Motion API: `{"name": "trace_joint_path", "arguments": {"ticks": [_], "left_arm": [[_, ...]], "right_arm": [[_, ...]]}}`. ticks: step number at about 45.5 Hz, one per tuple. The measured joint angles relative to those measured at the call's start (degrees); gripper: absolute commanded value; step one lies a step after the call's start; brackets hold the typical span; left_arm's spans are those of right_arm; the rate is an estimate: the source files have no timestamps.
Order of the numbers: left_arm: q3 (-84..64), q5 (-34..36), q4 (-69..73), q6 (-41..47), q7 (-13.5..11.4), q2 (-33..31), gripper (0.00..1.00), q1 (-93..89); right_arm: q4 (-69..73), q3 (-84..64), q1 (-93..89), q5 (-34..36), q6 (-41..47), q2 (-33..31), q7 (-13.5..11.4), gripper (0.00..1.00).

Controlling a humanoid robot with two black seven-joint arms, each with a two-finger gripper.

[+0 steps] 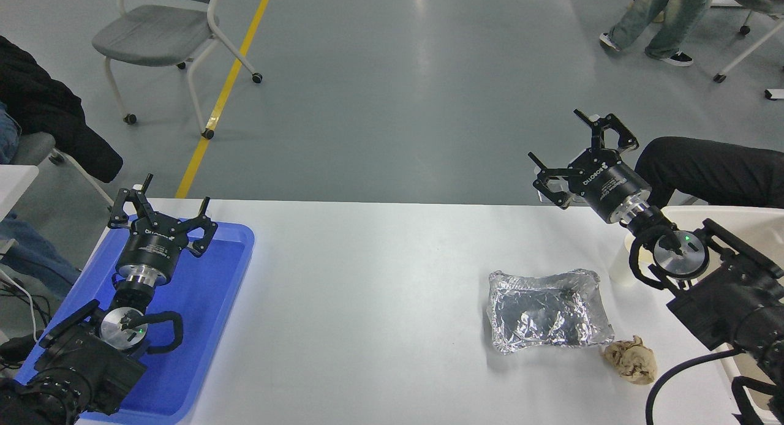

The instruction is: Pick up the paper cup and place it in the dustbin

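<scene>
The paper cup (620, 263) stands upright on the white table (380, 302) near its right end, partly hidden behind my right wrist. The cream dustbin (750, 219) shows at the right edge, mostly hidden by my right arm. My right gripper (573, 148) is open and empty, held above the table's far edge, beyond and left of the cup. My left gripper (160, 207) is open and empty, parked over the blue tray at the lower left.
A crinkled foil tray (546, 311) lies left of the cup, with a crumpled brown paper ball (631, 359) at its near right. A blue tray (202, 327) lies at the left end. A person's black-clad limb (710, 168) is beyond the dustbin.
</scene>
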Motion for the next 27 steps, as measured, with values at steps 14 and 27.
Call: {"name": "trace_joint_path", "arguments": {"ticks": [14,27], "left_arm": [[0.00,-0.03,0.00,0.00,-0.01,-0.03,1.00,0.00],[0.00,-0.02,0.00,0.00,-0.03,-0.01,1.00,0.00]], "right_arm": [[0.04,-1.17,4.56,-6.73,-0.38,0.39,-0.18,1.00],[6.86,-15.37,11.88,-12.80,-0.46,-7.30,-0.34,1.00]]}}
